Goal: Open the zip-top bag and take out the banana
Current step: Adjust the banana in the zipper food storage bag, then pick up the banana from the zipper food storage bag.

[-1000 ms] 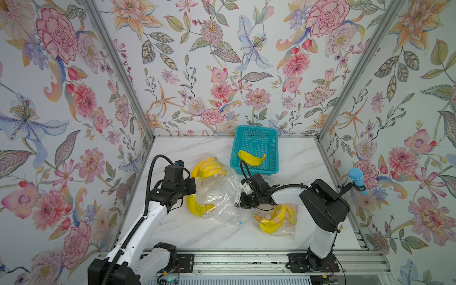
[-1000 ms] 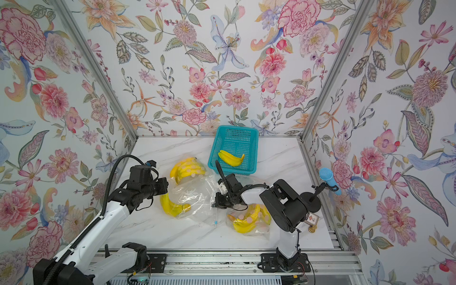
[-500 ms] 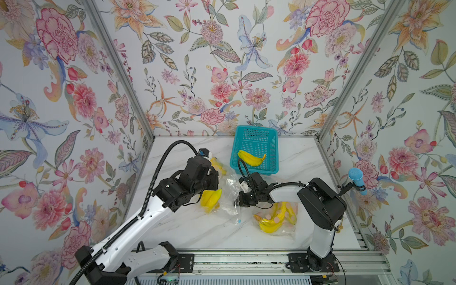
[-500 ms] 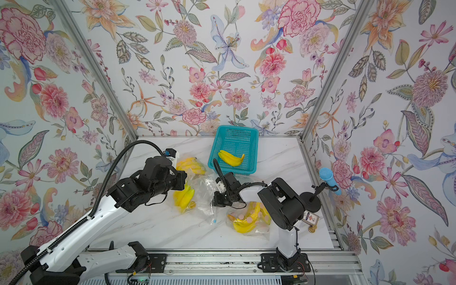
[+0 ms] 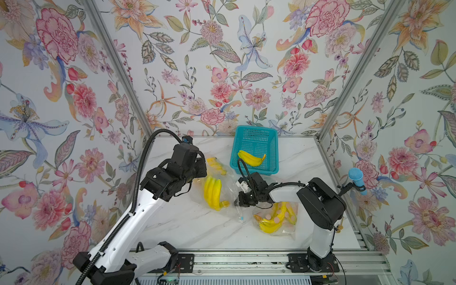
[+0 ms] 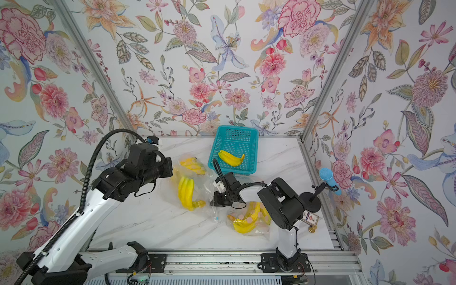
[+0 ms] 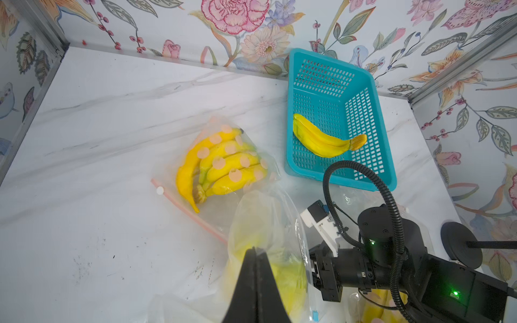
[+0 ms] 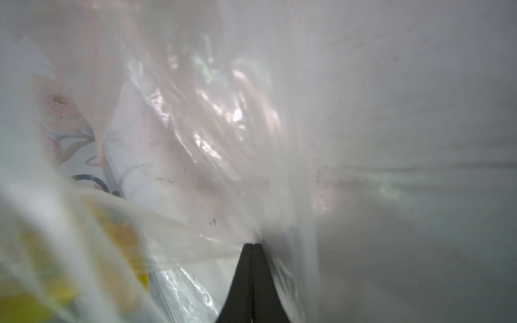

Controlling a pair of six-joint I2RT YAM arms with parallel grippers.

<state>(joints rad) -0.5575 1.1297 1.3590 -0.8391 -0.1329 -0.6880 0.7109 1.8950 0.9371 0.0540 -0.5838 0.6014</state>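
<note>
- Top view first: the banana point(image 5: 212, 193) bunch is inside the clear zip-top bag point(image 5: 232, 191), roughly between the two grippers. It's not out yet.
- Its long axis runs about 12 to 6 o'clock, with the stem end curling off toward 5 o'clock.
- The right gripper point(image 5: 238, 200) sits just at 3 o'clock of that stem end, jaws pressed together on a fold of the bag film. The right wrist view is basically all plastic bunched at the closed tips.
- The left gripper point(image 7: 255, 253) is hidden under its own wrist from above, somewhere around 11 o'clock of the bunch. The left wrist view shows its jaws closed with film gathered right at the tips, so I read it as pinching the bag too, though I'm not 100% sure.
- The blue slider point(image 5: 242, 218) hangs at about 5 o'clock of the bunch, so my guess is the bag's mouth faces the right side.
- Net: the bunch lies at 9 o'clock from the right gripper and around 5 o'clock from the left one, and the right one is nearer the stem. Whichever reaches in has to let go of the film first, and I can't tell if the seam is open.
</note>
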